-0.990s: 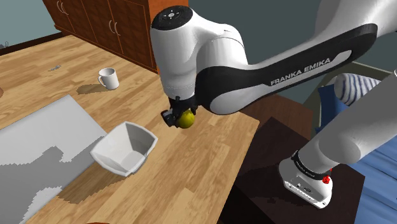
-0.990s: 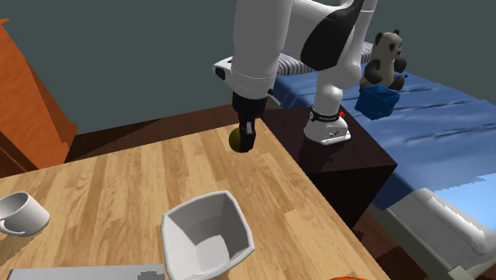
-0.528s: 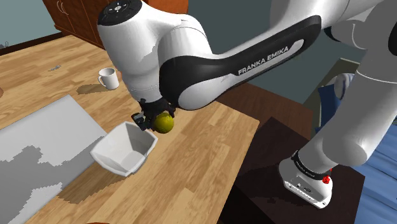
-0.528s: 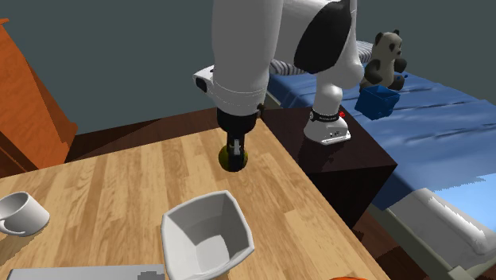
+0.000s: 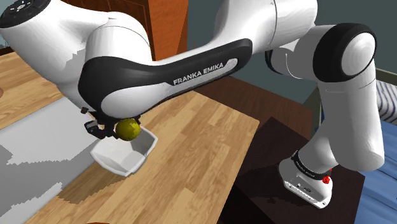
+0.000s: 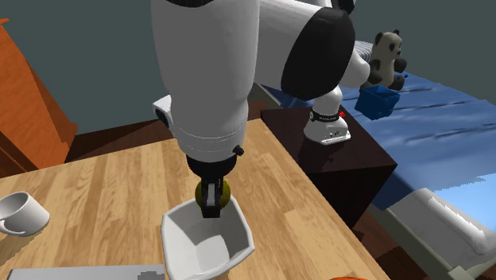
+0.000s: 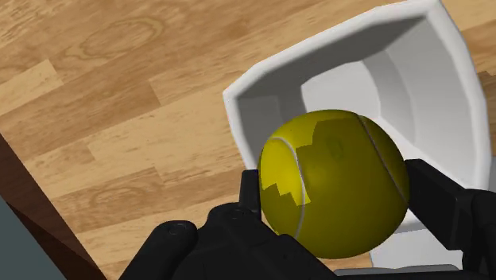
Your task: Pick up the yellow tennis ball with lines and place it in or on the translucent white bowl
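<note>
1. One white arm (image 5: 191, 70) reaches from the stand (image 5: 280, 184) across the wooden bench (image 5: 203, 146) in the shoulder view. Its black gripper (image 5: 124, 132) clasps the yellow tennis ball (image 5: 129, 127). The ball hangs at the upper rim of the white bowl (image 5: 137, 153), on the side towards the view's top. The bowl sits on the bench beside a pale grey patch (image 5: 38, 146).
2. Seen from the second exterior view, the arm's thick white forearm comes down over the bench. One black finger stands in front of the ball, with yellow showing on either side of it. The ball is just above the bowl's far rim, and whether it touches the rim cannot be told. A white mug (image 6: 20, 213) stands well apart at that view's left edge. Beyond the stand, a toy panda (image 6: 387, 60) and a blue box (image 6: 377, 102) rest on a blue bed (image 6: 445, 143).
3. Both fingers (image 7: 453, 207) press against opposite sides of the ball in the wrist view, jaws narrowed to its width. White seam lines curve over its yellow surface. Behind it lie the bowl's hollow and rim, with bench wood beyond.
</note>
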Controlling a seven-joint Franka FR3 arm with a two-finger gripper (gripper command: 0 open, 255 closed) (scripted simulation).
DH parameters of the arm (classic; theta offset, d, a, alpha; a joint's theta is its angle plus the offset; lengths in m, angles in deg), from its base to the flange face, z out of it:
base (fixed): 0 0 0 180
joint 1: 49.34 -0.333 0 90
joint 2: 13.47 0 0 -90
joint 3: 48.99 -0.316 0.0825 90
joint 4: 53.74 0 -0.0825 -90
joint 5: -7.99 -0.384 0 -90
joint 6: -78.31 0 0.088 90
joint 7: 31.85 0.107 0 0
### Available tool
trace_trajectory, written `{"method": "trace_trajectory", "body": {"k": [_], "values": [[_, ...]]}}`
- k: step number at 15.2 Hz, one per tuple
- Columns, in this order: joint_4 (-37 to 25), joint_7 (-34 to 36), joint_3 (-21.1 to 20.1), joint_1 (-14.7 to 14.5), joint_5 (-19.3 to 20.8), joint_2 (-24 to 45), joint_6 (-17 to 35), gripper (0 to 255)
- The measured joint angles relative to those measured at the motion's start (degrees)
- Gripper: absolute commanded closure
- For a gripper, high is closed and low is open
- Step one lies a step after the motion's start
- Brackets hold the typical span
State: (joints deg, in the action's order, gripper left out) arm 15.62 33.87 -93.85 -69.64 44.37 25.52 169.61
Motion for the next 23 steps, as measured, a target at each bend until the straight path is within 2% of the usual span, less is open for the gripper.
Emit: {"method": "trace_trajectory", "body": {"k": [1,3,16,22,23], "values": [[-5.67,-0.98,0.96,-2.66,1.05,2.83,-2.3,255],[-10.61,-1.29,2.12,-5.5,2.3,6.15,-3.63,255],[-3.01,1.65,2.72,-3.54,3.5,7.89,4.13,255],[-2.9,1.77,2.82,-3.59,3.64,8.18,4.51,255],[-2.91,1.77,2.83,-3.59,3.64,8.19,4.51,0]]}}
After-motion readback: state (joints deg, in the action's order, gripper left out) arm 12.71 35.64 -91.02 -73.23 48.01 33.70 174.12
